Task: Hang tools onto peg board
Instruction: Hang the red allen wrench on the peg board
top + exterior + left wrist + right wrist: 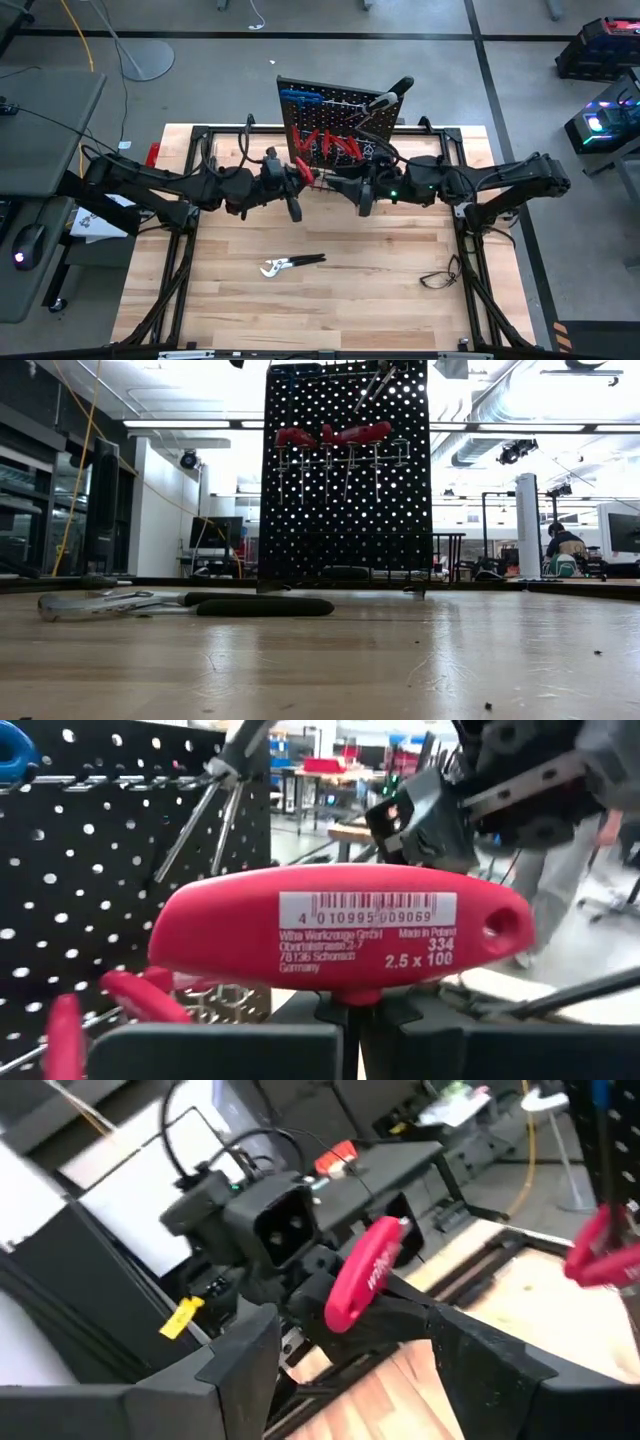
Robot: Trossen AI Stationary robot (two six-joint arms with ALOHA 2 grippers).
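Note:
The black peg board (340,125) stands upright at the table's far edge; red-handled tools (355,433) and blue hex keys (300,98) hang on it. My left gripper (298,178) is in front of the board's left part, above the table, shut on a red T-handle hex key (340,940). My right gripper (363,198) is open and empty, close to the right of it, facing it; its fingers (230,1370) show apart. Silver pliers with black handles (290,264) lie flat on the table's middle. My left gripper pinches the red hex key between its two fingers at the neck under the middle of the T-handle (350,1005). The handle lies across the fingertips (240,1050) and sticks out beyond them, lifted clear of the table. The shaft is hidden between the fingers.
A pair of black-framed glasses (440,275) lies near the table's right edge. Black frame rails (180,270) run along the table's sides. Bare wood lies around the pliers (190,602). A person (565,545) sits far back in the room.

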